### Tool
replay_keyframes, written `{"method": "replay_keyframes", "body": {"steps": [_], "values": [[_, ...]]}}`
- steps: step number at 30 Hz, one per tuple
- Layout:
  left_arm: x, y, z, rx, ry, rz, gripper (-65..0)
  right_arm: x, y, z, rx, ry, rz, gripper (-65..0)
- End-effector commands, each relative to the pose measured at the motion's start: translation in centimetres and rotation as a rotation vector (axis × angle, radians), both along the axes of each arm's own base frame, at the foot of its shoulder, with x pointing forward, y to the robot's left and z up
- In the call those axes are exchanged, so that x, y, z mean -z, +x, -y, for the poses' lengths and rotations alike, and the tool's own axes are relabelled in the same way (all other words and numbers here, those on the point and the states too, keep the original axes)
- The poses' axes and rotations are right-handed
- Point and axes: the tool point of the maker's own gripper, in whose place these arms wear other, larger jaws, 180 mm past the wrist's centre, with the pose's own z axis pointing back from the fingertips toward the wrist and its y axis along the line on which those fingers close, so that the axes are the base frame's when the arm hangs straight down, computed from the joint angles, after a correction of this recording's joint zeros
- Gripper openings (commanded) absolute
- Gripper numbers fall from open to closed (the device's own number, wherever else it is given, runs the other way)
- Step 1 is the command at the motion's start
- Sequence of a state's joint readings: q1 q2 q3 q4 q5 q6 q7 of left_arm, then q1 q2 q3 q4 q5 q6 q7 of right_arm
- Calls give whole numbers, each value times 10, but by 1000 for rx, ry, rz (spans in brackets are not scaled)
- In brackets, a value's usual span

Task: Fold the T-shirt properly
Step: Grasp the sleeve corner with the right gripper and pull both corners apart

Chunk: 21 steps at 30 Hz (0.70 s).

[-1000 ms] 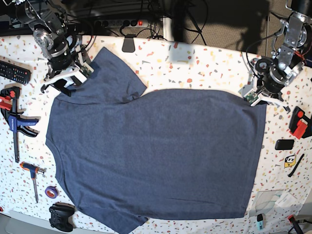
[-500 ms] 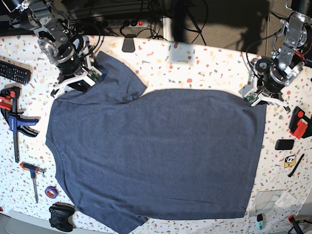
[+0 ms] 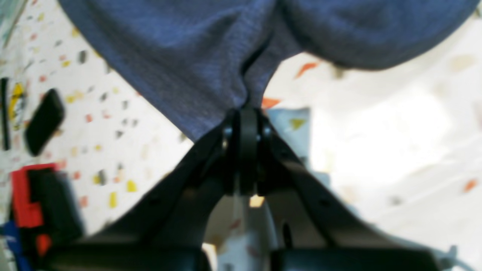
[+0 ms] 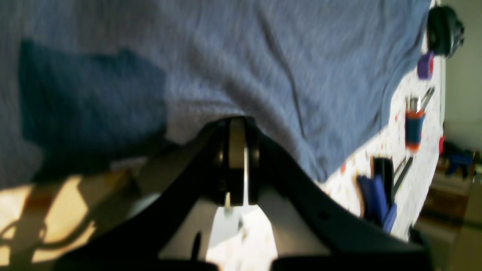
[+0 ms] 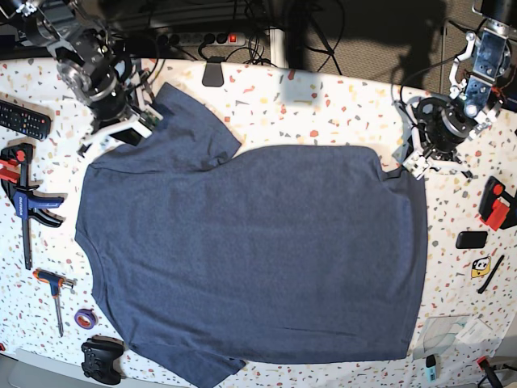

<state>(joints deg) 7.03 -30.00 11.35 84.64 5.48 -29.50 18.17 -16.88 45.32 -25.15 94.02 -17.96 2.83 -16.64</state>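
The dark navy-grey T-shirt (image 5: 250, 259) lies spread flat on the speckled table (image 5: 339, 105), plain side up, collar end toward the base view's left. My left gripper (image 5: 414, 166) is at the shirt's far right hem corner. The left wrist view shows this gripper (image 3: 246, 111) shut on a pinch of the T-shirt (image 3: 180, 56), which is drawn up into a fold. My right gripper (image 5: 121, 129) is at the far left shoulder beside the upper sleeve. In the right wrist view it (image 4: 237, 122) is shut with the T-shirt (image 4: 263, 56) bunched at its tips.
Along the left edge lie a remote (image 5: 24, 120), a blue clamp (image 5: 28, 202), a screwdriver (image 5: 55, 287), purple tape (image 5: 86, 318) and a game controller (image 5: 101, 360). On the right sit a red-black tool (image 5: 494, 202) and a small black block (image 5: 471, 239).
My right gripper moved onto the shoulder and shut on the fabric. My left gripper pulled the hem corner inward and toward the back, so the shirt's right edge shifted left.
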Motion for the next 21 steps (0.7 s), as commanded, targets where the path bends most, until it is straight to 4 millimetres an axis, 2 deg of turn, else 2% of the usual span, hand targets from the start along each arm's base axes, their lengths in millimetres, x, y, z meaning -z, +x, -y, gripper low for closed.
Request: {"method": "replay_keyframes", "body": {"steps": [1,10,18,21], "values": [[-1,-4,-4,8,8,-15,-650,-17,7,4,1,-3,62,-650],[-36,-14,-28,-193,53,133,-650,-36,-33,8,37,27,63,-650],[-54,-43,-51,-281,54,176,-650,-50,-79,11,80,49,26,-650],[-64,-52,-58,-288,42,207,-650,-57,-87,16,102,42,46,-650]]}}
